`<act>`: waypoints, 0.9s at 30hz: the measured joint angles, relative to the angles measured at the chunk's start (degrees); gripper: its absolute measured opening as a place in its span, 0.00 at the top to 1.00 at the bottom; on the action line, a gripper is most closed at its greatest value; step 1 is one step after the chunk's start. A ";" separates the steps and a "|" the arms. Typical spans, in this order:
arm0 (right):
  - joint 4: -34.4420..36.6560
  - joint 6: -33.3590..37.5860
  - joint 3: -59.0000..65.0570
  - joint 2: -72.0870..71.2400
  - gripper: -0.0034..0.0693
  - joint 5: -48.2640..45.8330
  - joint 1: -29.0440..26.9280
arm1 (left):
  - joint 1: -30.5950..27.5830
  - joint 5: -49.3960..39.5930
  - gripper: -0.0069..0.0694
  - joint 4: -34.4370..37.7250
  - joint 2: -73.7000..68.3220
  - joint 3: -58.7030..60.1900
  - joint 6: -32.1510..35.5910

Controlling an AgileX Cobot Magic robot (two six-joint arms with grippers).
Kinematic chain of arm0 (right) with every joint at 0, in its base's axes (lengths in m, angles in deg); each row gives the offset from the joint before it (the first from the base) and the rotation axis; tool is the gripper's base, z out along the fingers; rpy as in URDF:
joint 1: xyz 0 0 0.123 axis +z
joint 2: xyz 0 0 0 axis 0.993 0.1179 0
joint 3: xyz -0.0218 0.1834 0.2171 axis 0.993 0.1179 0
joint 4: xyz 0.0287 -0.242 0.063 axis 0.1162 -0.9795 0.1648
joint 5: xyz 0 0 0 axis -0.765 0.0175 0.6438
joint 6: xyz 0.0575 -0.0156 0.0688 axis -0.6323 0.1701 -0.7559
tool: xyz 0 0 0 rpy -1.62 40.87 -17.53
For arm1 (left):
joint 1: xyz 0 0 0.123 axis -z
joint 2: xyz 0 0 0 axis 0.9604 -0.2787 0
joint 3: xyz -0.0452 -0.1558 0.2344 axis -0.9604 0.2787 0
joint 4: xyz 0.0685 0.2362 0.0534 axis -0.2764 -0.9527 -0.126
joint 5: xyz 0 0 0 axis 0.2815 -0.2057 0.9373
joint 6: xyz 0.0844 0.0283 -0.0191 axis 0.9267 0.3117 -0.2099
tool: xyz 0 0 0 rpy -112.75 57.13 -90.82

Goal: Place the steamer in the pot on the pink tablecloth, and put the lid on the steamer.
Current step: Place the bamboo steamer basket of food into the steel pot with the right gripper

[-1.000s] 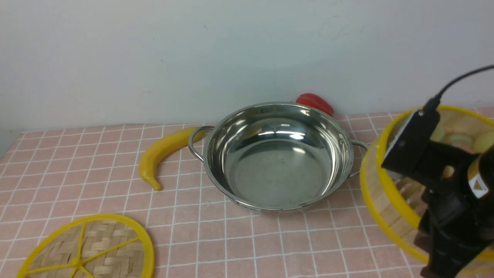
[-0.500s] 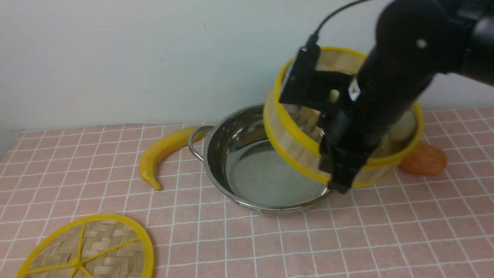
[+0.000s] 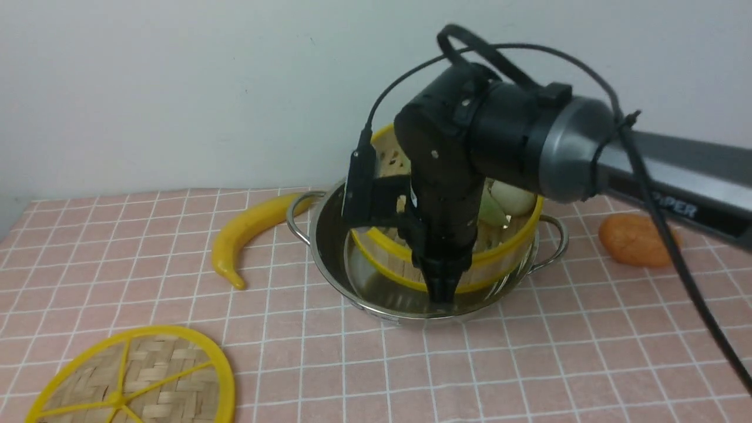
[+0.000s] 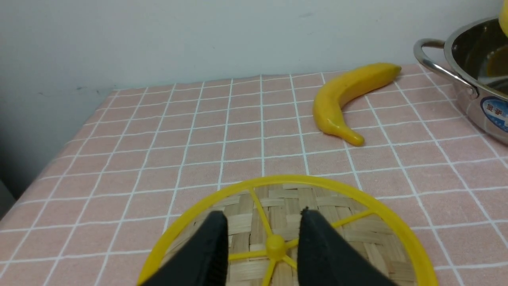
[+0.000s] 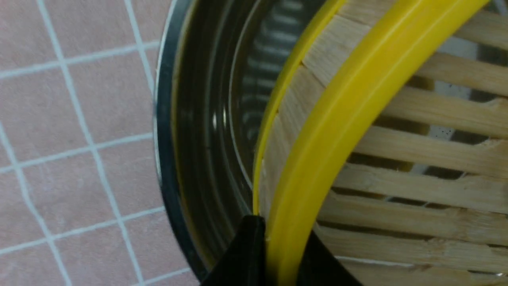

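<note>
Bamboo steamer [image 3: 499,267] hides much of pot [image 3: 322,247]; right fingers [image 5: 246,254] pinch its rim, left fingers [image 4: 206,250] spread, empty.

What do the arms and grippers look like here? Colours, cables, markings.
Right arm: black wrist housing, grey metallic cylinder, dark link with partly hidden white lettering. Black cables loop over it; small black camera box at the wrist. Right gripper: black, narrow tapering fingers. Left gripper: two black wedge-shaped fingers; its arm is out of view.

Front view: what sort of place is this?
Probably a mock kitchen table in a lab: pink checked tablecloth, steel pot and bamboo steamer, a banana, bare white wall behind.
</note>
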 joint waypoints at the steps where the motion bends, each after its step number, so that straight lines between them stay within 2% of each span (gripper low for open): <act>1: -0.47 0.05 -0.07 0.47 0.86 0.33 0.00 | 0.00 0.00 0.59 0.00 0.00 0.00 0.00; 27: 2.89 2.39 -0.44 6.60 0.85 1.34 0.00 | 0.00 0.00 0.59 0.00 0.00 0.00 0.00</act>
